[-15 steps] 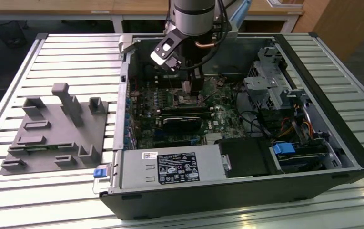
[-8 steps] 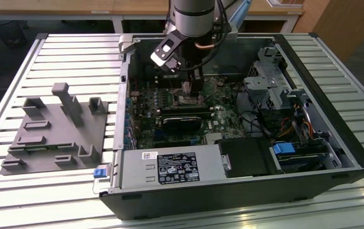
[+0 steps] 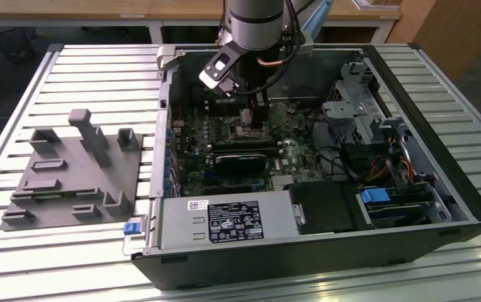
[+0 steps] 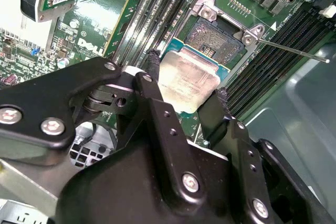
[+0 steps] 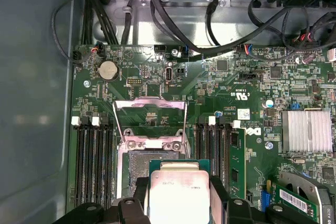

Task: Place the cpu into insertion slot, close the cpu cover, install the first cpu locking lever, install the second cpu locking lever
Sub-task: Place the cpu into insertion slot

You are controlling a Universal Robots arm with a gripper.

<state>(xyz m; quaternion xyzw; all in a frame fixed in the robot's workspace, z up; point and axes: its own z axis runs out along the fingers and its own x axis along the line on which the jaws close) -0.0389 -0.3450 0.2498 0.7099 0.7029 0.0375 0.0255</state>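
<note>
My gripper (image 4: 187, 83) is shut on the cpu (image 4: 188, 80), a flat square chip with a dull silver top, one black finger on each of two opposite edges. The cpu (image 5: 177, 192) hangs just above and partly over the insertion slot (image 4: 216, 35), whose dark pin field with a silvery rim (image 5: 143, 162) lies bare in both wrist views. The cpu cover (image 5: 149, 102) stands swung up at the slot's far side. A thin locking lever (image 4: 294, 51) juts out beside the slot. In the exterior view the gripper (image 3: 250, 112) reaches down into the open computer case.
Long black memory slots (image 5: 92, 161) flank the slot on both sides. Cables (image 5: 210, 24) cross the case wall beyond the board. A silver finned heatsink (image 5: 306, 129) sits nearby. A black block (image 3: 240, 165), the power supply (image 3: 215, 220) and a grey fixture (image 3: 77, 170) show in the exterior view.
</note>
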